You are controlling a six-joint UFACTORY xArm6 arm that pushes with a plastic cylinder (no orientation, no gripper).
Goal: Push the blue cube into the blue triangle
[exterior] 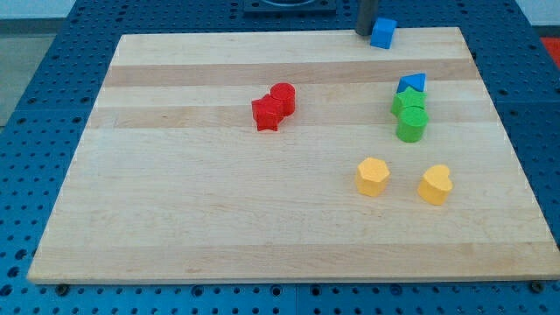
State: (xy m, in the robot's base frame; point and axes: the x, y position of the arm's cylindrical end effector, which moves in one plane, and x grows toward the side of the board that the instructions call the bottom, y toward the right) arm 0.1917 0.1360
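The blue cube [383, 33] sits at the board's top edge, right of centre. My tip [363, 32] is at its left side, touching or nearly touching it. The blue triangle [412, 83] lies below the cube and slightly to the view's right, resting against the top of a green block.
A green star-shaped block [409, 102] and a green cylinder [411, 124] are stacked close under the blue triangle. A red star block [268, 113] and a red cylinder [283, 96] touch near the board's centre. Two yellow blocks [373, 176] [435, 184] lie lower right. The wooden board [175, 192] sits on a blue pegboard.
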